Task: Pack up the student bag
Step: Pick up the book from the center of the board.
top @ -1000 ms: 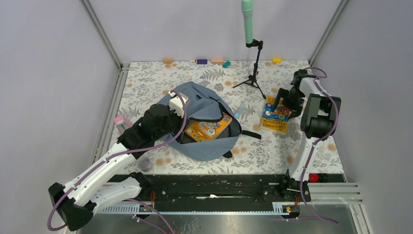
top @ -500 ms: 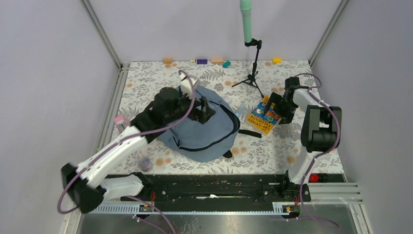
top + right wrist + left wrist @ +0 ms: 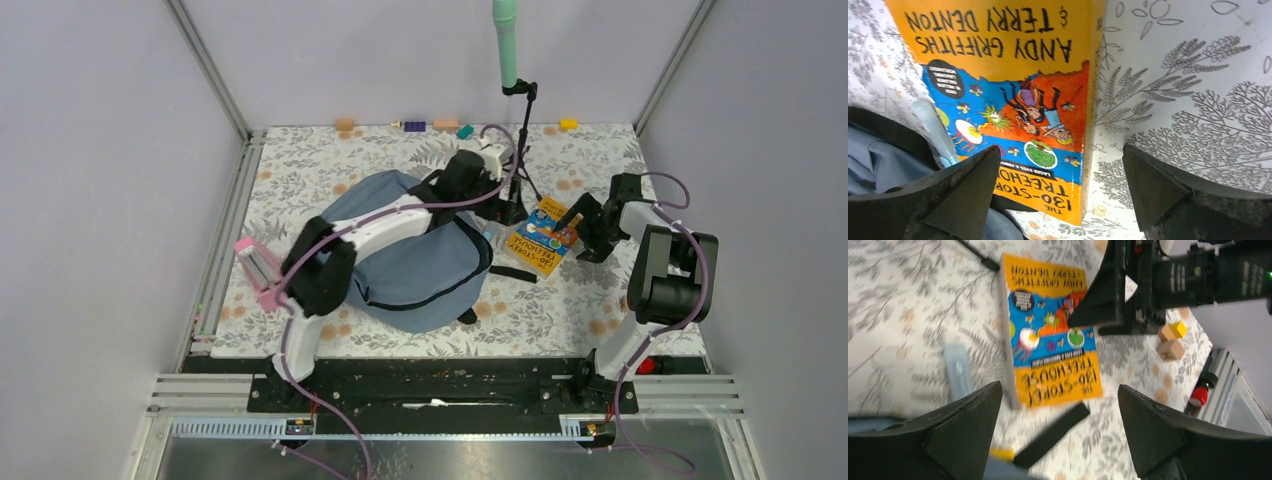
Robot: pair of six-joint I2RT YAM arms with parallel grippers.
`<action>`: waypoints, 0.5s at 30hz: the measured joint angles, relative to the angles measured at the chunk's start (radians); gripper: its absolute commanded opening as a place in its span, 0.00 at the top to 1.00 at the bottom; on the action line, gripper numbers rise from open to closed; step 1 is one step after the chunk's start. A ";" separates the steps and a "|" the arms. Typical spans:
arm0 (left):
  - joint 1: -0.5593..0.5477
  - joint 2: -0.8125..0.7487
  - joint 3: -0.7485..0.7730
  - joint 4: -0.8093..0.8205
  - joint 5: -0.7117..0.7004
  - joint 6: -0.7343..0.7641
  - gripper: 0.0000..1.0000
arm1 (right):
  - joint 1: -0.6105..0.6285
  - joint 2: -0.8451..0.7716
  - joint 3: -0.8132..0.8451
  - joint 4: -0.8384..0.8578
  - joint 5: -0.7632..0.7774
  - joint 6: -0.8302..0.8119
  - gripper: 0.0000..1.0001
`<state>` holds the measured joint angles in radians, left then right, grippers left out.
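The student bag (image 3: 410, 270), grey-blue with black zippers, lies flat mid-table with its flap down; one corner shows in the right wrist view (image 3: 878, 170). My left arm reaches across it. My left gripper (image 3: 505, 205) hovers open above a black bag strap (image 3: 1050, 435), just short of an orange and blue book (image 3: 1048, 330). That book (image 3: 545, 237) lies flat to the right of the bag. My right gripper (image 3: 583, 222) stands open over the book's right edge (image 3: 1008, 90), holding nothing. Its jaws (image 3: 1060, 149) straddle the book's lower corner.
A microphone tripod (image 3: 520, 155) stands just behind my left gripper. A pale blue translucent strip (image 3: 955, 370) lies between bag and book. Small blocks (image 3: 445, 125) line the far edge. Two wooden cubes (image 3: 1170, 342) sit right of the book. A pink object (image 3: 255, 268) lies left.
My left gripper let go of the bag's flap, which dropped over the book inside, then swung right across the bag with its jaws open. The outer book slid left and turned.
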<state>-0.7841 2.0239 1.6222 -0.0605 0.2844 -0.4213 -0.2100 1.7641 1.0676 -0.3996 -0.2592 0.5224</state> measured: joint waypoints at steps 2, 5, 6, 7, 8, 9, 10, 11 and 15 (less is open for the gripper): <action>-0.003 0.091 0.092 0.003 0.014 -0.002 0.11 | 0.000 0.000 -0.001 0.018 -0.021 0.011 0.02; -0.009 0.243 0.242 -0.001 0.027 -0.003 0.11 | 0.000 0.000 -0.002 0.039 -0.040 0.023 0.03; -0.010 0.273 0.264 -0.005 0.027 -0.003 0.11 | 0.000 0.000 -0.003 0.047 -0.045 0.026 0.03; -0.012 0.297 0.277 -0.013 0.027 -0.003 0.11 | 0.000 0.000 -0.006 0.055 -0.048 0.030 0.03; -0.014 0.319 0.286 -0.020 0.027 -0.003 0.11 | 0.000 0.000 -0.013 0.064 -0.052 0.035 0.04; -0.015 0.338 0.292 -0.029 0.025 -0.003 0.11 | 0.000 0.000 -0.020 0.072 -0.058 0.040 0.04; -0.016 0.351 0.292 -0.042 0.021 -0.004 0.11 | 0.000 0.000 -0.029 0.079 -0.064 0.045 0.04; -0.018 0.364 0.292 -0.059 0.014 -0.005 0.11 | 0.000 -0.003 -0.036 0.087 -0.076 0.053 0.04; -0.029 0.388 0.292 -0.102 -0.004 -0.010 0.12 | 0.000 -0.021 -0.065 0.118 -0.087 0.069 0.04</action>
<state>-0.8135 2.4123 1.9141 -0.1627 0.2806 -0.4313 -0.2096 1.7435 1.0023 -0.2813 -0.3458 0.5919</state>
